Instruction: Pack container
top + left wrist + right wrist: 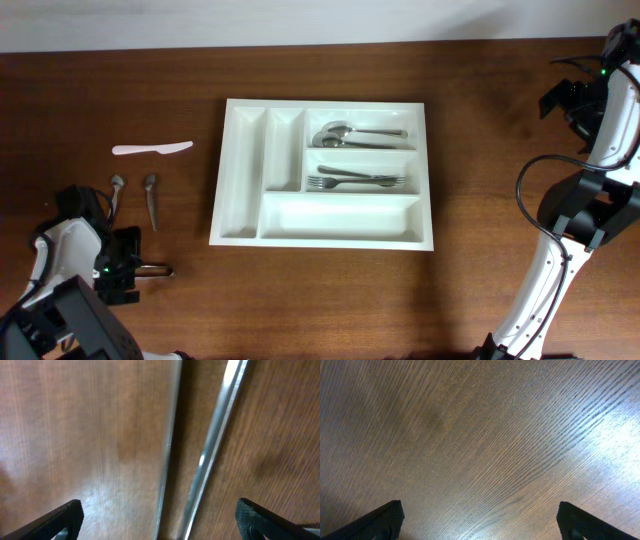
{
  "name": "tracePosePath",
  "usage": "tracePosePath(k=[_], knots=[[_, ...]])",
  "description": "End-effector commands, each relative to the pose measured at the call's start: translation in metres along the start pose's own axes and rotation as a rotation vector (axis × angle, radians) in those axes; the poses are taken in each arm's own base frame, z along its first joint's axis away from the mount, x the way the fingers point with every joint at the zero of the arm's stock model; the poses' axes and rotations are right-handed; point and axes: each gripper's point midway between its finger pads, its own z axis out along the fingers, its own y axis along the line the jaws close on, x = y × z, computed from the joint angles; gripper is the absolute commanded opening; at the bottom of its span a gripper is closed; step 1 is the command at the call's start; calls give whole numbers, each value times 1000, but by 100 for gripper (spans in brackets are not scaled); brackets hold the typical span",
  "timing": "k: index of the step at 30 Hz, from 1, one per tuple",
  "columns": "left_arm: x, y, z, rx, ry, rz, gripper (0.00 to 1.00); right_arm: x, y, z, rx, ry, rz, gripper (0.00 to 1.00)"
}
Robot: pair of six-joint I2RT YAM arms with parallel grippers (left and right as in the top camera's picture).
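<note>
Container (pixel 240 170): likely rigid, light, slick plastic; grip probably at rim. Left fingers (pixel 67 517), right fingers (pixel 387 517) apart, empty.

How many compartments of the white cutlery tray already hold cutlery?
2. The top wide compartment holds spoons; the middle wide compartment holds forks. The bottom wide one and both narrow upright ones look empty, all in full view.

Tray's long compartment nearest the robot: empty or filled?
Empty. The near compartment shows only bare white floor; spoons and forks lie in the two above.
</note>
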Motion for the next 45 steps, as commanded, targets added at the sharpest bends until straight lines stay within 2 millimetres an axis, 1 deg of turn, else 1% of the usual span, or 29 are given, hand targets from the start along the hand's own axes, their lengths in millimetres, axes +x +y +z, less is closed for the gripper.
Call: tracePosePath(k=[1, 4, 7, 9, 13, 20, 27, 37, 40, 45], knots=[[-3, -9, 2, 25, 0, 37, 99, -2, 2, -17, -23, -37, -4, 99], [-7, -16, 2, 57, -16, 59, 99, -2, 2, -17, -23, -37, -4, 99], [-7, -17, 3, 58, -15, 58, 99, -2, 2, -17, -23, -37, -4, 99], [-5, -15, 7, 42, -8, 56, 99, -2, 2, -17, -23, -37, -4, 99], [2, -3, 20, -5, 14, 31, 99, -2, 2, -17, -23, -37, -4, 99], [2, -3, 23, 4, 10, 30, 99, -2, 2, -17, -22, -37, -4, 99], [8, 7, 33, -16, 19, 9, 99, -2, 2, -17, -23, -37, -4, 99], [11, 7, 34, -12, 38, 11, 99, -2, 2, -17, -23, -37, -4, 99], [15, 16, 35, -43, 51, 14, 99, -2, 2, -17, -23, -37, -4, 99], [15, 15, 40, -30, 44, 14, 99, -2, 2, -17, -22, -37, -4, 99]])
